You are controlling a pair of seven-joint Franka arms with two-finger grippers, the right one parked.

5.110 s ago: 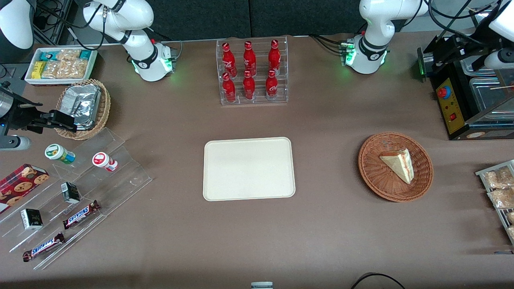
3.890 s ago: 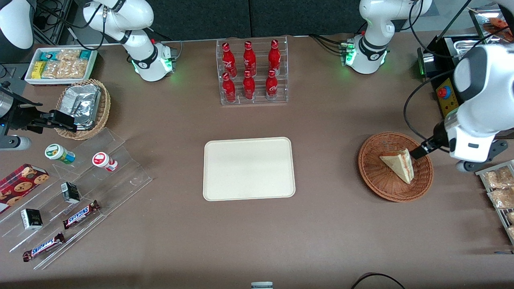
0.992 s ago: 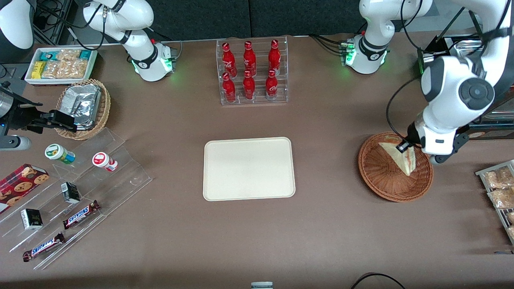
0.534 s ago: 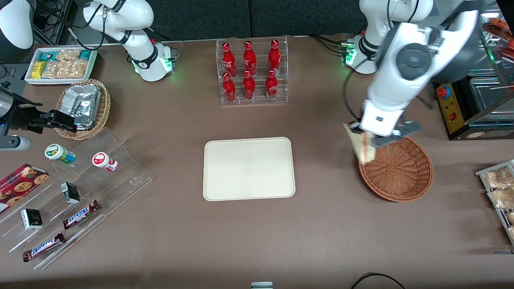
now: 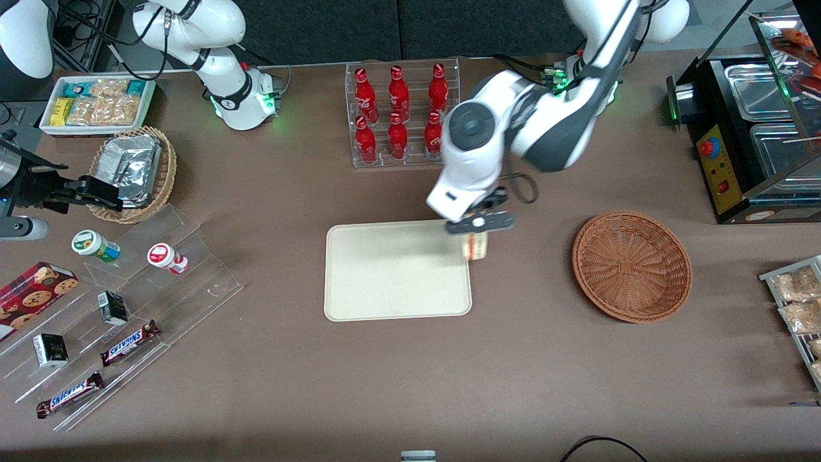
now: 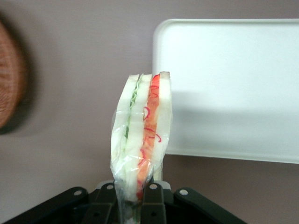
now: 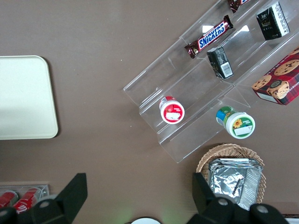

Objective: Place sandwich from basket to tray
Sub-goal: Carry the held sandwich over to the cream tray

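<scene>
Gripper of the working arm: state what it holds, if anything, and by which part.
The gripper is shut on the sandwich, pinching one end of the wrapped wedge. The rest sticks out from the fingers, at the tray's edge nearest the basket.

Working left arm [image 5: 513, 125]: glossy white shell segments, rounded, with dark grey bands at the joints. A round dark grey cap [image 5: 473, 126] with a concentric ring sits on the elbow-like joint, upper centre of the front frame. The base [image 5: 587, 90], toward the top edge, carries a green indicator light [image 5: 557, 78] and a bundle of black cables. A thin black cable loop [image 5: 524, 186] hangs beside the wrist.

The gripper [image 5: 475, 236] sits just above the frame's centre. It is black, with a flat crossbar bearing a pale round mark, possibly a screw head. In the left wrist view, its matt black fingers [image 6: 153, 203] are flanked by small silver screw heads [image 6: 180, 192].
</scene>
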